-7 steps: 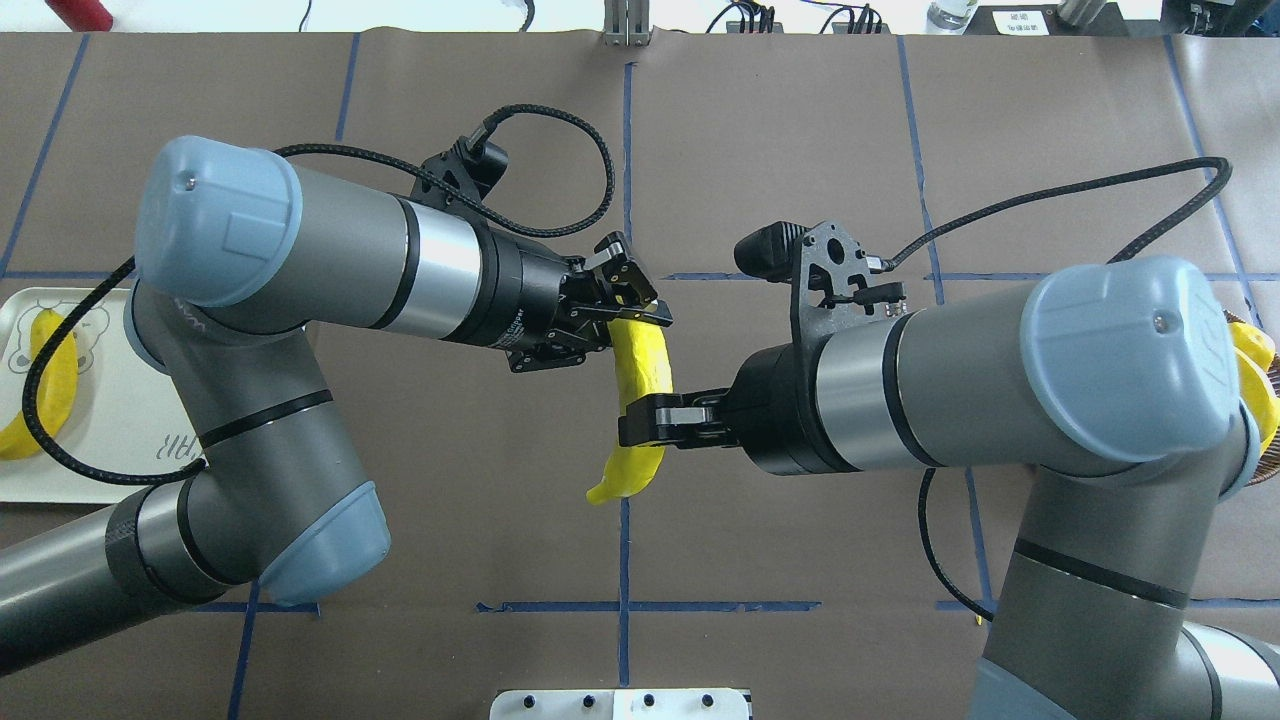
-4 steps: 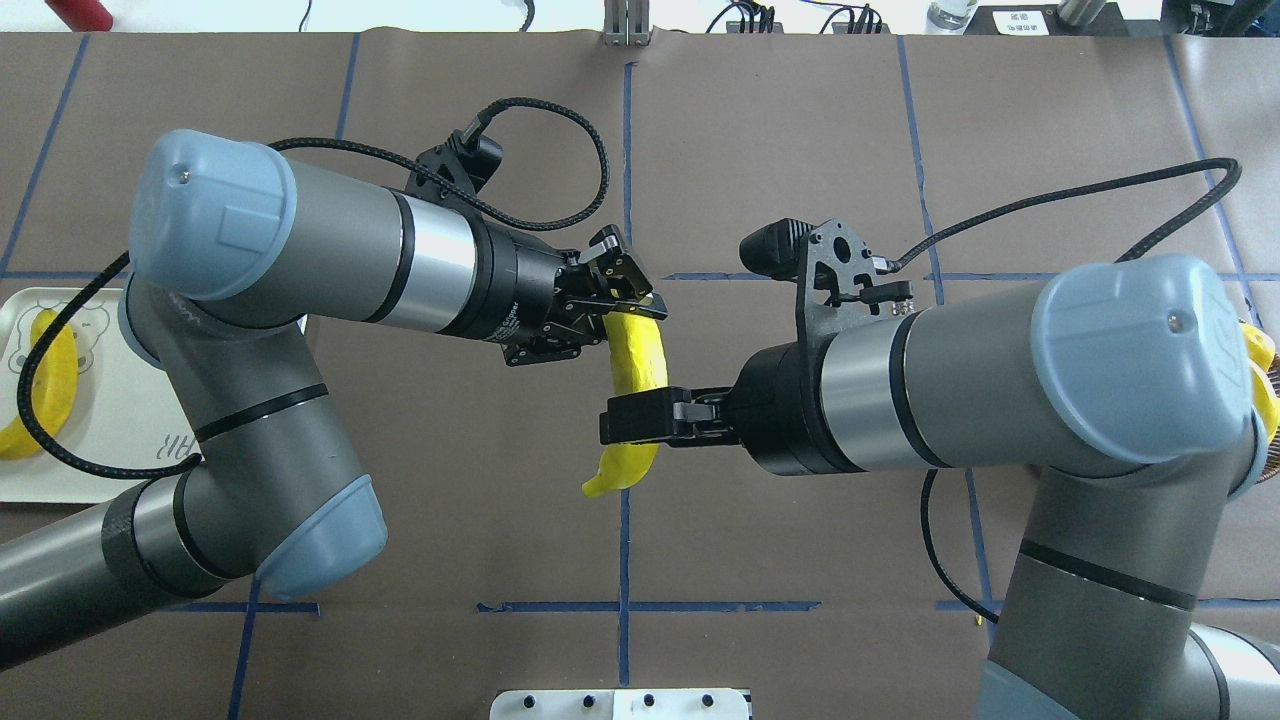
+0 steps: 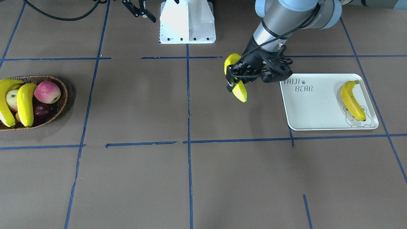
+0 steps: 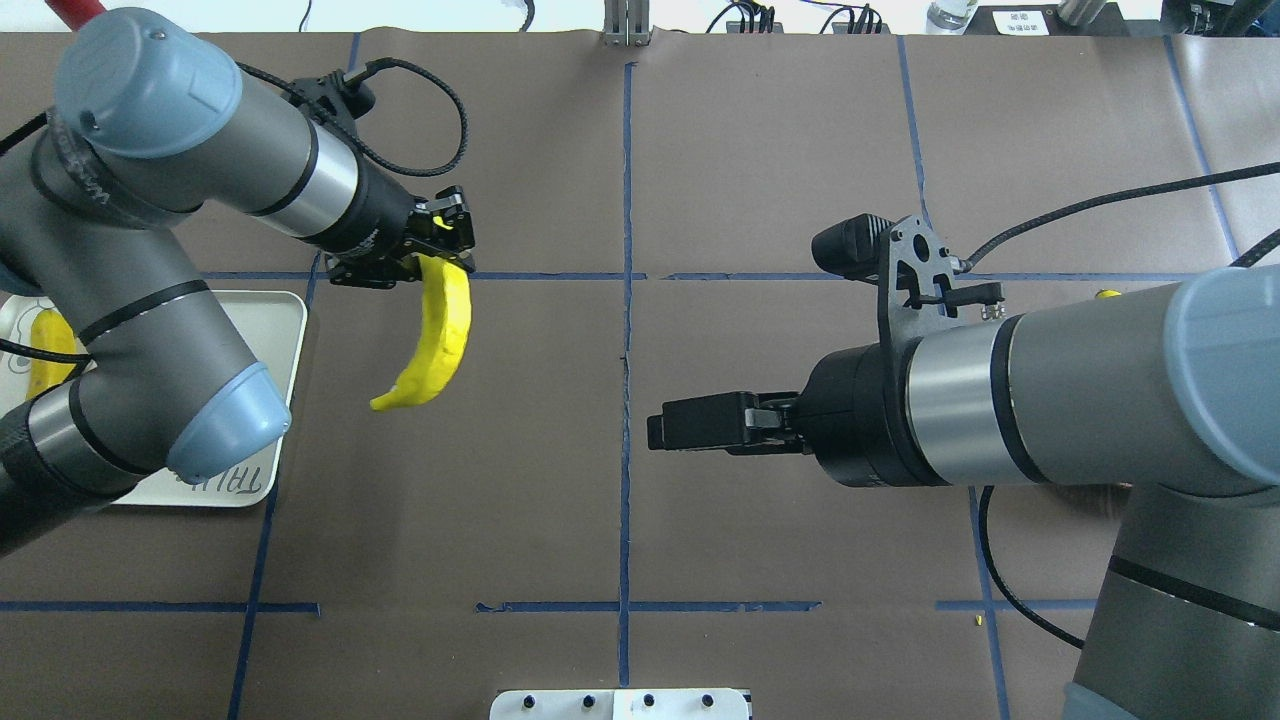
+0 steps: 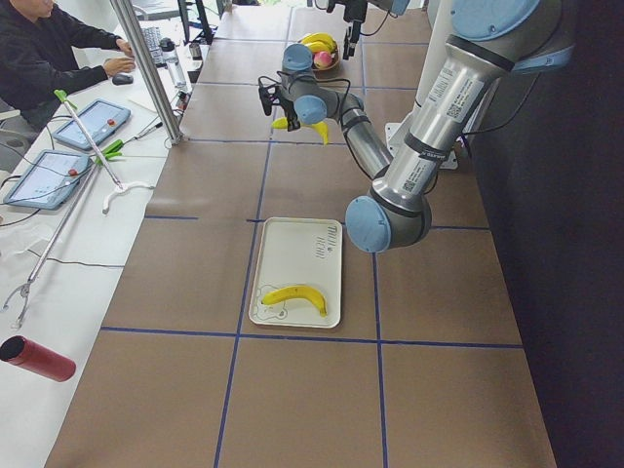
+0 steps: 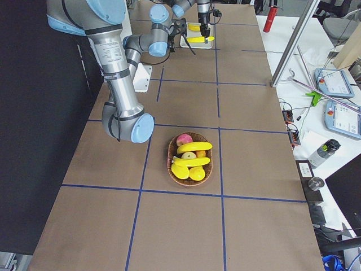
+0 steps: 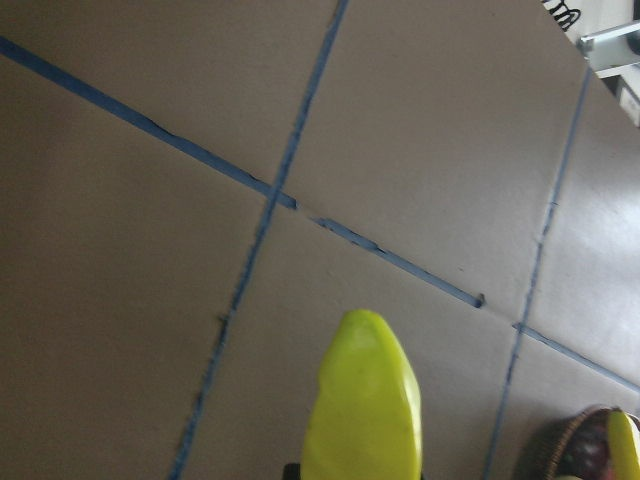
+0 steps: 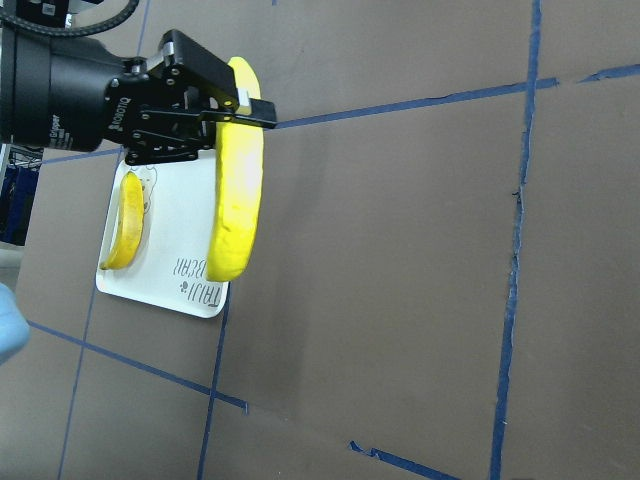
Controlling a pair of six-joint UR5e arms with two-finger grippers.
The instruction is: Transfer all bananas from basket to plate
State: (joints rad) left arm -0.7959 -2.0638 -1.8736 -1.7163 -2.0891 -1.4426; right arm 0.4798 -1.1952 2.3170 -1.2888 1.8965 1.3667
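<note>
A banana is held by its far end in the left pincer, whose fingers are closed narrowly on the fruit. It is carried above the bench, clear of the surface. In the overhead view it curves down toward the near side, with its free tip pointing left. It is seen just to the right of the plate, not yet over it. In the front-facing view the same fruit is found beside the plate corner marked "TAIJI BEAR".

The right pincer is seen well apart from the banana, on the right of the centre tape line. Nothing is held in it. In the front-facing view its fingers are shown spread, with a gap between them.

One banana is laid on the plate at the end with the bear drawing, partly over that drawing. The rest of the plate surface is taken up only by the lettering.

The basket is placed at the far right end of the bench, well apart from both pincers. Two bananas are lodged in it side by side. A pink-red apple, a dark fruit and a pale one are packed in with them.
</note>
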